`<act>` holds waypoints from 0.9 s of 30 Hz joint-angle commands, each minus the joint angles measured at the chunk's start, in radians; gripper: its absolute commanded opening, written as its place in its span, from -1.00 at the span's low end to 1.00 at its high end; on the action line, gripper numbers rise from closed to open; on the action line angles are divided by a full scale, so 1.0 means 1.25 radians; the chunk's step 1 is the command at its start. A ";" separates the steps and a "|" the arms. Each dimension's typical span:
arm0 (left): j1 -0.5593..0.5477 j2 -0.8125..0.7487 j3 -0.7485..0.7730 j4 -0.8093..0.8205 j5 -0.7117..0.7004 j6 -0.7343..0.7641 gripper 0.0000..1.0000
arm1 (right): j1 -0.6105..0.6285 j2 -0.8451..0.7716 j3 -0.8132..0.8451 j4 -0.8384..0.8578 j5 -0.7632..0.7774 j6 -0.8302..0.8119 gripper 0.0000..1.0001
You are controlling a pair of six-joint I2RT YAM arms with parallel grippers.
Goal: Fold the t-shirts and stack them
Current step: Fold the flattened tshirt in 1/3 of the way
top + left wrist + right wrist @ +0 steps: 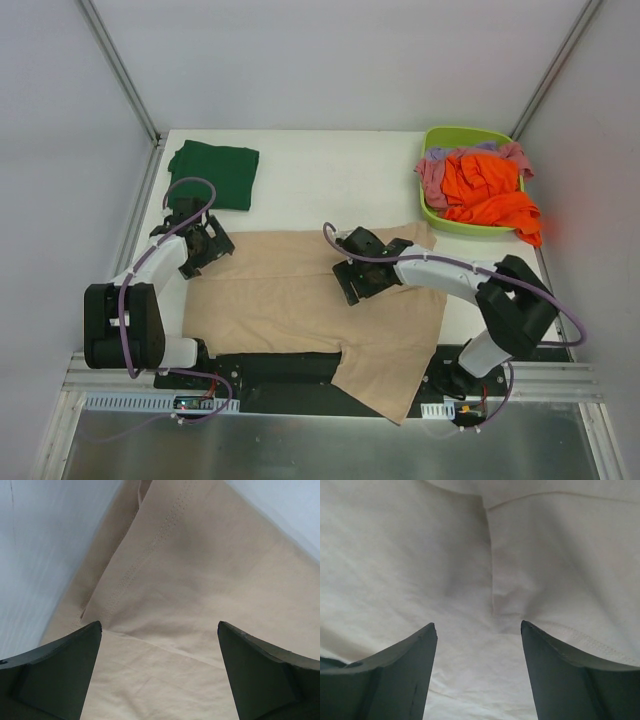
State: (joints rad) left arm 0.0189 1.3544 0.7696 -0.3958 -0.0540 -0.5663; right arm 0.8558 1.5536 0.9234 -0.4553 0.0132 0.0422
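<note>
Where the beige-tan t-shirt point(300, 290) is lying: it is spreading flat over the near half of the bench point(320, 170), between the two arms, with one part hanging past the near edge by the right arm's base.
Left end effector point(205, 248): it is hovering at the far left corner of the beige-tan t-shirt; its jaws are standing wide apart and are gripping nothing.
Left wrist view: both fingers point(60, 675) are framing tan cloth, where a double-stitched hem is running diagonally and a folded layer is lying over another; pale bench is showing at the left and at the upper right.
Right end effector point(360, 282): it is hanging over the far right part of the beige-tan t-shirt; its jaws are standing spread, with no cloth pinched between them.
Right wrist view: the fingers point(570, 675) are pointing at cloth where a seam is running down to a small pucker; whether the tips are touching it, I cannot tell.
Dark green t-shirt point(215, 172): it is lying folded at the far left of the bench, just beyond the left end effector.
Lime-green basket point(450, 132): it is sitting at the far right corner.
Basket contents: an orange t-shirt point(490, 195) is spilling over the near right rim, with a pink t-shirt point(432, 175) and a lilac t-shirt point(455, 153) bunching beside it.
</note>
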 commanded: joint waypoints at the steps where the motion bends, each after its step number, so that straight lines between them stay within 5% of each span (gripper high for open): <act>1: -0.004 0.006 -0.011 0.017 -0.027 -0.002 0.98 | 0.016 0.049 0.052 -0.064 0.124 0.013 0.34; 5: -0.004 0.006 -0.011 0.020 -0.030 -0.005 0.98 | 0.020 0.075 0.053 -0.073 0.159 0.025 0.12; 10: -0.005 0.010 -0.012 0.023 -0.032 -0.005 0.98 | 0.025 0.086 0.061 -0.068 0.169 0.041 -0.48; 17: -0.004 0.015 -0.008 0.028 -0.032 -0.005 0.98 | 0.044 0.072 0.110 -0.141 0.183 0.063 -0.95; 24: -0.004 0.016 -0.007 0.029 -0.032 -0.005 0.98 | 0.074 0.062 0.179 -0.262 0.120 0.172 -0.97; 27: -0.004 0.016 -0.007 0.029 -0.033 -0.005 0.98 | 0.084 0.045 0.184 -0.254 0.087 0.231 -0.81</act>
State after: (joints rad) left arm 0.0189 1.3708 0.7692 -0.3702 -0.0803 -0.5667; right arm 0.9405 1.6505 1.1156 -0.6964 0.1856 0.2092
